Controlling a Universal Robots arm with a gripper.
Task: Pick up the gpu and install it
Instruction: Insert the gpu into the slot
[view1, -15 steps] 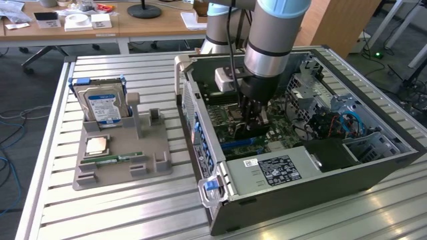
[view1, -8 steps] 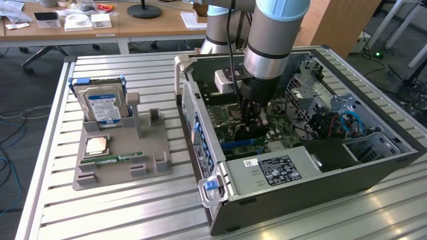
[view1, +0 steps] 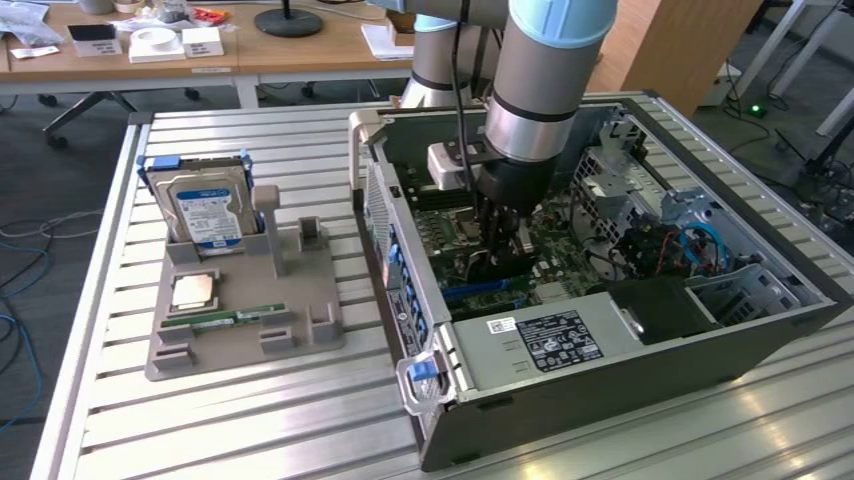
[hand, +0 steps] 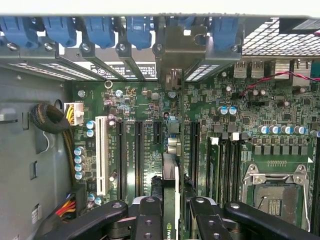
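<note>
NVIDIA on gpu (hand: 170, 200); PSU label (view1: 550, 340) illegible.

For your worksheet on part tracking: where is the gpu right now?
The gpu is inside the open computer case at the exterior view's right, held in the end effector over the expansion slots of the motherboard.

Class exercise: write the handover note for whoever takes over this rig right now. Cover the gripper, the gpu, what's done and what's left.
Gripper: shut on the gpu, inside the open computer case.
Gpu: held edge-on over the motherboard's expansion slots.
Done: gpu picked up and now inside the case. The holder on the table carries the hard drive and RAM stick.
Left: install not finished. Whether the card sits in a slot cannot be told, and the gripper has not let go.
</note>
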